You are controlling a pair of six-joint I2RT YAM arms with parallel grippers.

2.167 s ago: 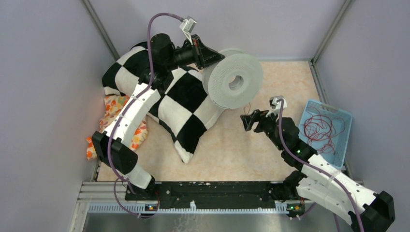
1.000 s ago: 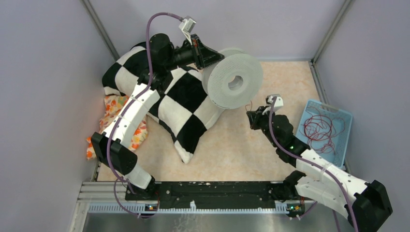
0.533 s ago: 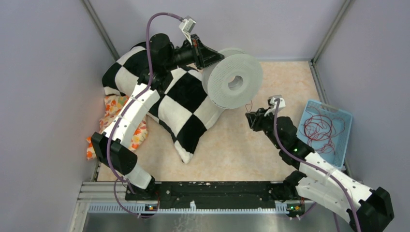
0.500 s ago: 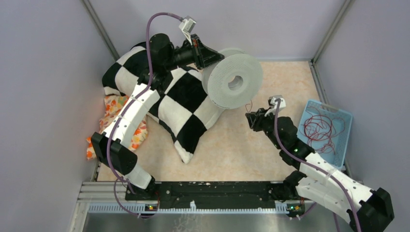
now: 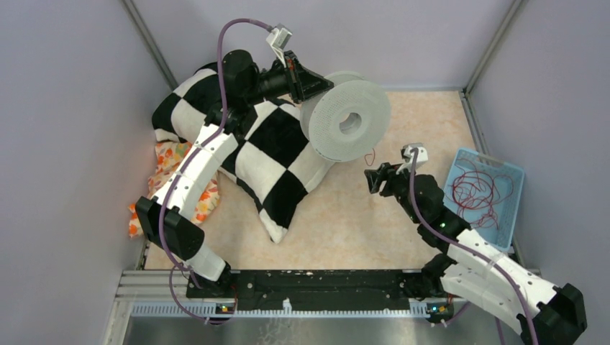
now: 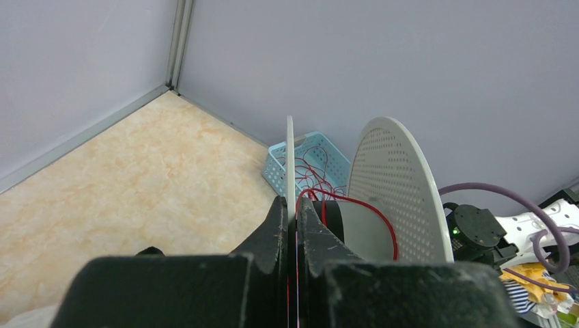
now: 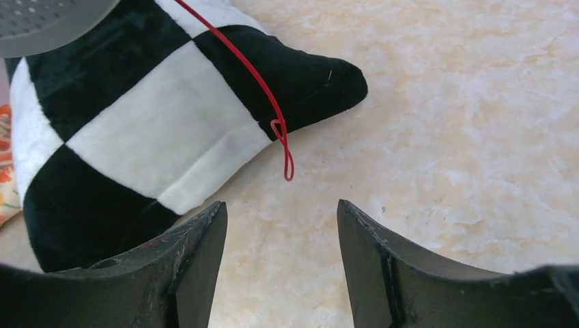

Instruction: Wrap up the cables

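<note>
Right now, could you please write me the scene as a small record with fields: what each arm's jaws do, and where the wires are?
left jaws: shut on one flange of the white perforated spool, at the checkered pillow's right edge
right jaws: open, empty, near the spool
wire on spool: red strand at the hub, between the flanges; its loose end hangs free ahead of the right jaws, untouched
other wires: tangled red wires in the blue basket, on the table's right side
also present: floral cloth beside the pillow
</note>
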